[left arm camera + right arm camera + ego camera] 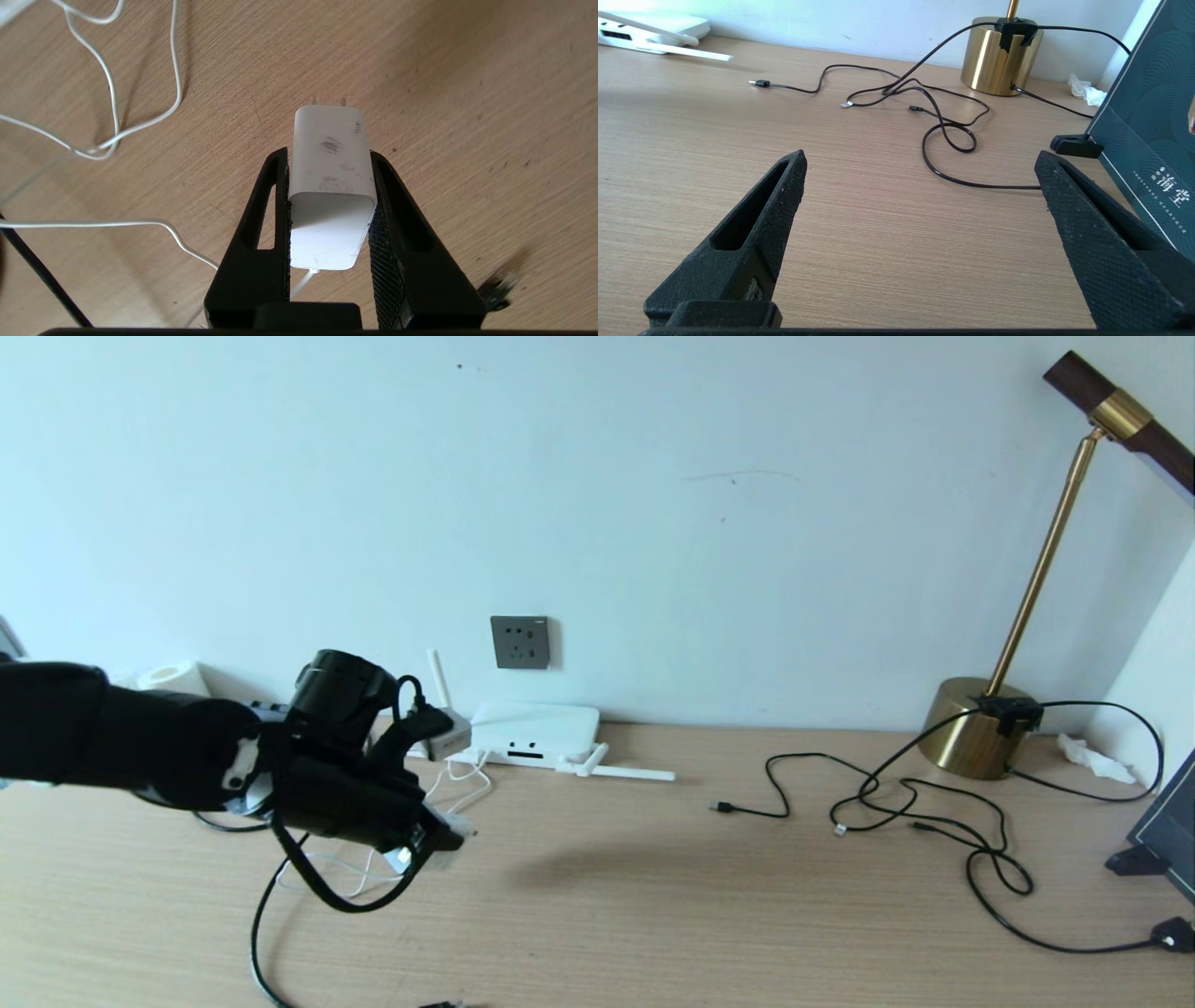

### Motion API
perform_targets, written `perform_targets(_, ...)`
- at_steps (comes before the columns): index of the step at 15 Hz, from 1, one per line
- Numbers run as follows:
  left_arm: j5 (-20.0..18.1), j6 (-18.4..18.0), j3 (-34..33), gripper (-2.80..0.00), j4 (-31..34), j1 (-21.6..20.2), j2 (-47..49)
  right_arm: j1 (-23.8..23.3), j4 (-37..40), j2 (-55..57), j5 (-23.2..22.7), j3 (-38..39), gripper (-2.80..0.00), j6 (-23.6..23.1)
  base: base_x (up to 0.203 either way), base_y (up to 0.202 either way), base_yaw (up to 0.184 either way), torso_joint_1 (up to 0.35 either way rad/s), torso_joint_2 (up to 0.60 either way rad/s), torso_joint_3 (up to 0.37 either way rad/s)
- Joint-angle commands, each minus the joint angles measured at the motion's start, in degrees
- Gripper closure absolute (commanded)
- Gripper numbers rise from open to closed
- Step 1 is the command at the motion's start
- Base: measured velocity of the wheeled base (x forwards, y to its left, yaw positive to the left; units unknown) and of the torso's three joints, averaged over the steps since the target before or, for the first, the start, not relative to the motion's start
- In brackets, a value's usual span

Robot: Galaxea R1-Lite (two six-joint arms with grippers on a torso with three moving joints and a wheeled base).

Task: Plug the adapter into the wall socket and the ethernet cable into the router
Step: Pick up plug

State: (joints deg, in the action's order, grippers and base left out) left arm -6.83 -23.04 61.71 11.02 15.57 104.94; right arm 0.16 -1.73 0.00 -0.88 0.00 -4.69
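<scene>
Sitting clamped between the left tool's [329, 186] fingers: the adapter [331, 186], prongs outward.

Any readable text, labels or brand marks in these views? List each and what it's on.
"海堂": white characters on the dark teal board standing at the desk's right edge, right wrist view.
Line of small print above those characters: too small to read.
Adapter, router, wall socket: no legible markings.
</scene>
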Motion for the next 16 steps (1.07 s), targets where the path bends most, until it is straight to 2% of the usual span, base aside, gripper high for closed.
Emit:
perform_targets(1,0.41,7.57,3.85,0.00,2.81,0.63,2.03,0.02,-0.03,0.09,0.00,0.62,-2.80,-0.05,0.000,0.000,0.000,0.000,0.00,0.000)
perform_targets(3,0.51,12.44,8.37,0.00,11.73,1.05,3.65,0.02,-0.03,0.07,0.00,0.62,-2.80,-0.05,0.000,0.000,0.000,0.000,0.00,0.000)
perform_targets(4,0.45,16.68,9.83,0.00,13.90,1.40,4.62,0.02,-0.03,0.09,0.00,0.62,-2.80,-0.05,0.000,0.000,0.000,0.000,0.00,0.000)
perform_targets(5,0.43,21.36,11.19,0.00,14.63,1.87,6.31,0.02,-0.03,0.08,0.00,0.62,-2.80,-0.05,0.000,0.000,0.000,0.000,0.00,0.000)
perform_targets(7,0.48,27.09,13.67,0.00,15.15,2.76,9.11,0.02,-0.03,0.05,0.00,0.62,-2.80,-0.05,0.000,0.000,0.000,0.000,0.00,0.000)
perform_targets(9,1.18,29.29,14.78,0.00,15.49,2.78,10.67,0.02,-0.03,0.02,0.00,0.62,-2.80,-0.05,0.000,0.000,0.000,0.000,0.00,0.000)
perform_targets(11,3.65,29.82,15.11,0.00,15.39,2.62,12.30,0.02,-0.03,0.09,0.00,0.62,-2.80,-0.05,0.000,0.000,0.000,0.000,0.00,0.000)
perform_targets(14,4.19,32.97,15.81,0.00,14.82,2.54,13.63,0.02,-0.03,0.00,0.00,0.62,-2.80,-0.05,0.000,0.000,0.000,0.000,0.00,0.000)
perform_targets(16,4.37,32.71,15.99,0.00,14.82,2.63,13.54,0.02,-0.03,0.08,0.00,0.62,-2.80,-0.05,0.000,0.000,0.000,0.000,0.00,0.000)
